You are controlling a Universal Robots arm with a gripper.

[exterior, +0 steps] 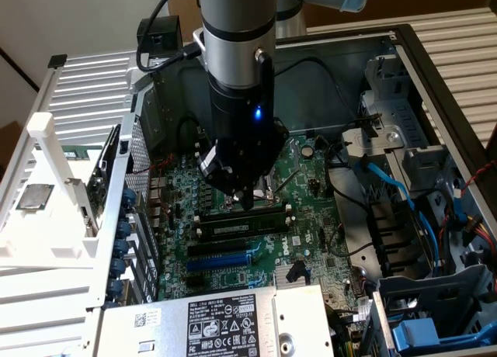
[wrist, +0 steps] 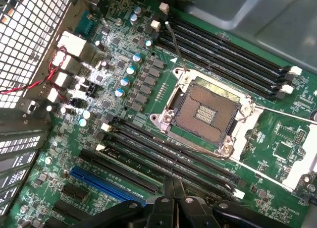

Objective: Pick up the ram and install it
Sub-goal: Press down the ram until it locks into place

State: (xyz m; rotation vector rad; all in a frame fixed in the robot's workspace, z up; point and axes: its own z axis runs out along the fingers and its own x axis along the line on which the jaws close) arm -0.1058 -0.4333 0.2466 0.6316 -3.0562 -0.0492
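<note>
The ram, a dark stick with a small white label, stands on edge in one of the black memory slots on the green motherboard, just in front of the processor socket. My gripper hangs straight down over it, fingers shut with nothing between them, tips at the ram's upper edge near its middle. Whether they touch it I cannot tell. In the wrist view the shut fingers sit over the near bank of memory slots; the ram is not distinct there.
The open computer case walls the board in. A blue expansion slot lies in front of the ram, the power supply in front of that. Blue cables and drive bays crowd the exterior view's right. A second slot bank lies beyond the socket.
</note>
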